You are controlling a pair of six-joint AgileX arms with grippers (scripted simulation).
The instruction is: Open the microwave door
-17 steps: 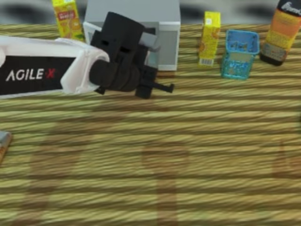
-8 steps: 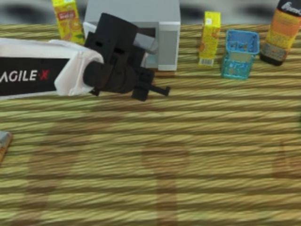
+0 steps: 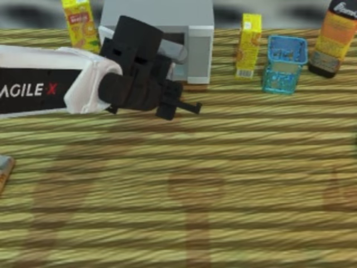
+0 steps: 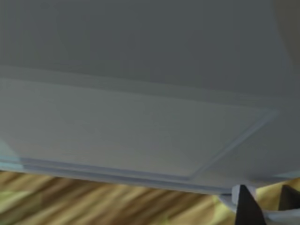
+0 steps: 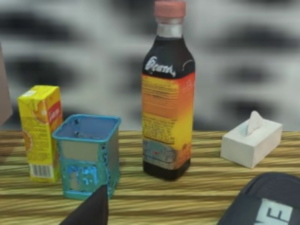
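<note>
While reaching in from the top view's left, clamps the left gripper (image 4: 265,207) narrowly onto the pale bar handle (image 3: 176,53) of the microwave door (image 4: 136,136), one dark fingertip (image 4: 244,208) on each side of the bar. Fills the left wrist view almost wholly with that door's grey panel and its large pale window, a strip of striped counter (image 3: 234,178) beneath. Hides most of the door in the top view under the black wrist; cannot tell from there how far the door stands from the front.

Finds the microwave (image 3: 167,12) at the far edge of the counter, left of centre, its plain control strip (image 3: 199,56) just beside the handle. Finds a yellow juice carton (image 3: 79,22) upright just left of the microwave, and a second yellow carton (image 3: 249,44) upright on its right, apart from it. Next along to the right, a blue open-topped basket (image 3: 284,66) just beside that carton, then a tall dark bottle (image 3: 336,39) with an orange label. Shows, in the right wrist view, a white tissue box (image 5: 251,143) beyond the bottle. Leaves the right arm out of the top view; cannot tell its gripper's state.
</note>
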